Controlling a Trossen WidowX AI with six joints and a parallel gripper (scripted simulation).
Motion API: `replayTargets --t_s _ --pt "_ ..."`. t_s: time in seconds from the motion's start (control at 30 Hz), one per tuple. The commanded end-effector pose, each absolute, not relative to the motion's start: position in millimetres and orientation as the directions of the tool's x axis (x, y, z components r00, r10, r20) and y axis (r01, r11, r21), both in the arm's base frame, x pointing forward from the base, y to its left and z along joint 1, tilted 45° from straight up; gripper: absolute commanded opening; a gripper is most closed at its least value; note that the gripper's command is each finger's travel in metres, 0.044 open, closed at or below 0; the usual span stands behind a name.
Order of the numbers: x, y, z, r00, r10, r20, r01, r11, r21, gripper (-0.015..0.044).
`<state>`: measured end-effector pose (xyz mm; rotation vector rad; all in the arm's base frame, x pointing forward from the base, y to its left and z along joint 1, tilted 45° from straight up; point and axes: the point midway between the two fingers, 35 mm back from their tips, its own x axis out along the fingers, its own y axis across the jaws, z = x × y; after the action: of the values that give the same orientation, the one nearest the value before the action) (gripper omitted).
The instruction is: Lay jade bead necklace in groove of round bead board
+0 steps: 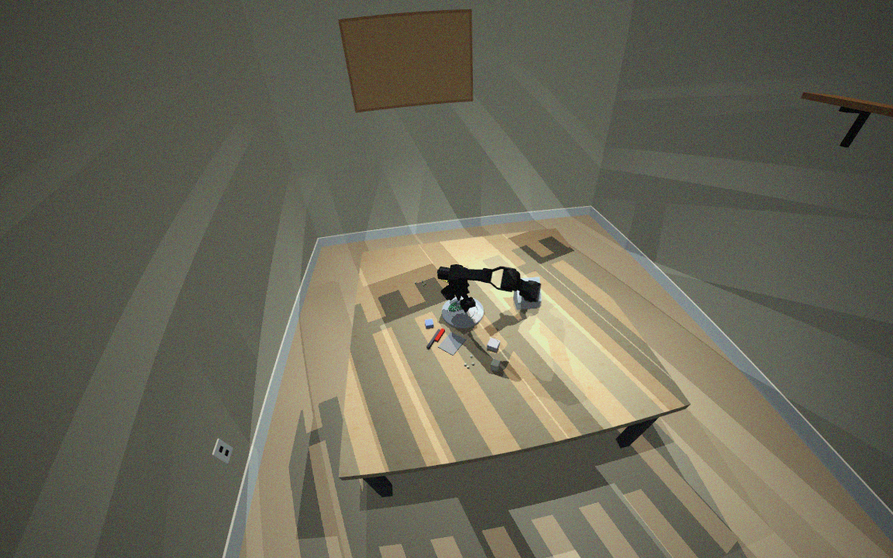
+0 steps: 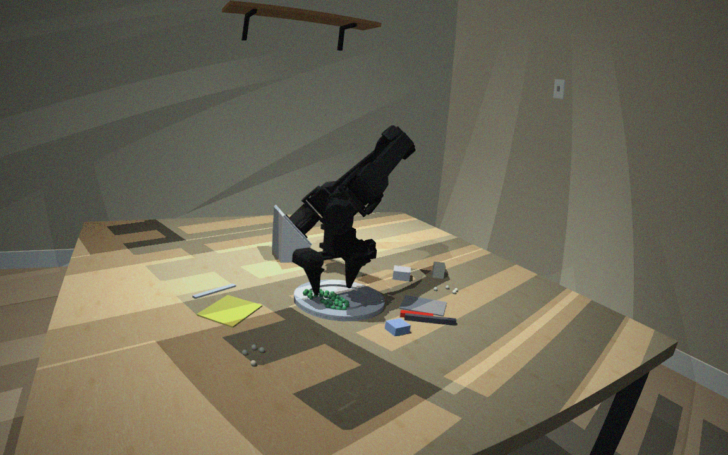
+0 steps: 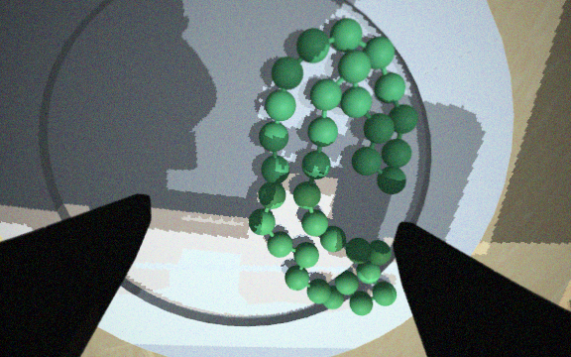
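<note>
From the top, the black metal claw [image 1: 459, 298] [image 2: 332, 290] [image 3: 276, 220] is above the round grey bead board [image 1: 480, 315] [image 2: 375, 314] [image 3: 469, 149].

From the side, its two tips are spread wide, pinching nothing.

From the wrist, the green round-bead necklace [image 1: 454, 305] [image 2: 335, 299] [image 3: 322, 131] lies bunched on the board, mostly between the tips and beyond.

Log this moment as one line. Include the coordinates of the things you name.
fingers [image 1: 460, 304] [image 2: 332, 291]: open, holding nothing | necklace [image 1: 454, 305] [image 2: 333, 299] [image 3: 323, 131]: bunched on board [image 1: 479, 320] [image 2: 366, 315] [image 3: 494, 114], mostly inside groove ring | necklace laid in groove: not done
</note>
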<state>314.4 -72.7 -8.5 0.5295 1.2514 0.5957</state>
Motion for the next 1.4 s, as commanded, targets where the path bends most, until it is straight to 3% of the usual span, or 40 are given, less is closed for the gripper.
replayTargets --t_s 0.0,0.13,0.27,1.37 --pt "322.3 -95.0 -10.1 0.209 0.670 -0.712 -0.282 0.739 0.612 0.0309" --pt "328.2 -120.1 -10.5 0.209 0.670 -0.713 -0.482 0.705 0.521 0.0204" --pt "328.4 -121.3 -10.5 0.209 0.670 -0.713 -0.491 0.702 0.516 0.0120" --pt "336.8 -94.3 -38.6 0.210 0.671 -0.711 -0.492 0.701 0.516 0.0120"
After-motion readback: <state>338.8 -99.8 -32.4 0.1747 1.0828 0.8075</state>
